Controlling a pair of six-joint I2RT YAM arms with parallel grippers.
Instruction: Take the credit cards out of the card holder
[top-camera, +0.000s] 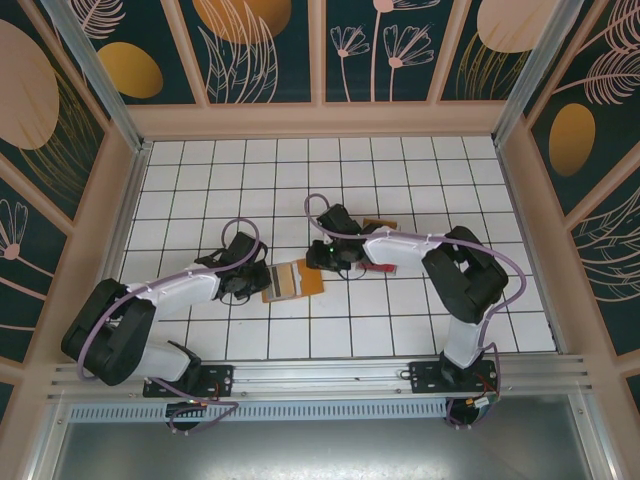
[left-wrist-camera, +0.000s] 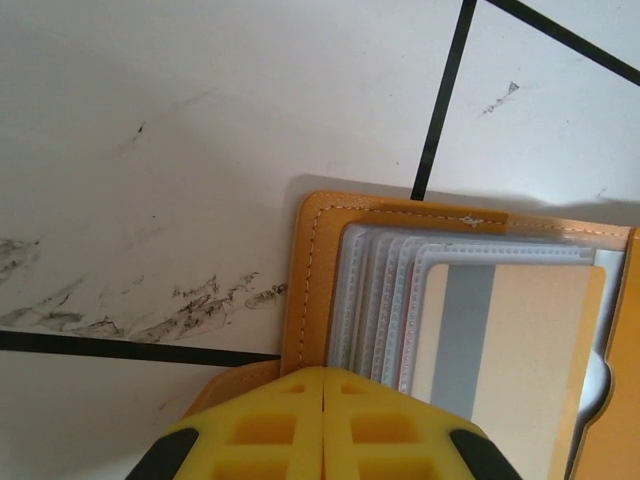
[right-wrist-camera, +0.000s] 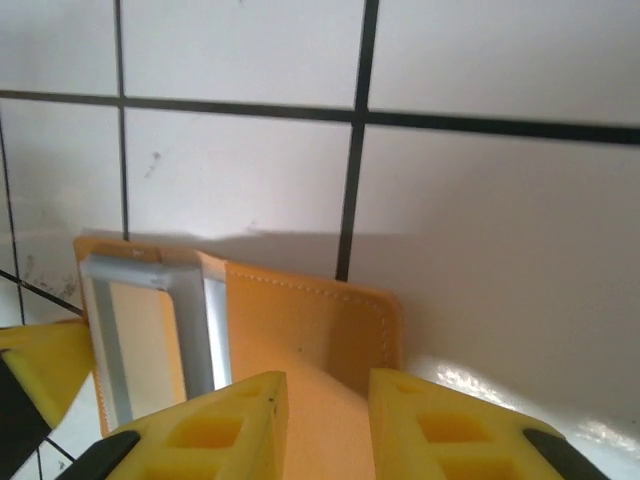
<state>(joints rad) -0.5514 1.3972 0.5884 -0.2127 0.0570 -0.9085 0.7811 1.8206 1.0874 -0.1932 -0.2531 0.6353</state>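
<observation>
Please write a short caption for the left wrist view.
Shut left end effector pressing the edge of the open card holder, a card showing inside.

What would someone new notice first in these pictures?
The open orange-brown card holder lies mid-table between the two arms, a beige card with a grey stripe showing in its clear sleeves. The left gripper presses its closed yellow fingers on the holder's near edge, while the right gripper straddles the raised flap.

The table (top-camera: 400, 180) is a white surface ruled by black lines into squares, scuffed with dark marks in the left wrist view. Near its centre lies the card holder (top-camera: 293, 281), opened flat. Toward two o'clock from it, small orange and red items (top-camera: 380, 232) lie flat, partly hidden.
</observation>
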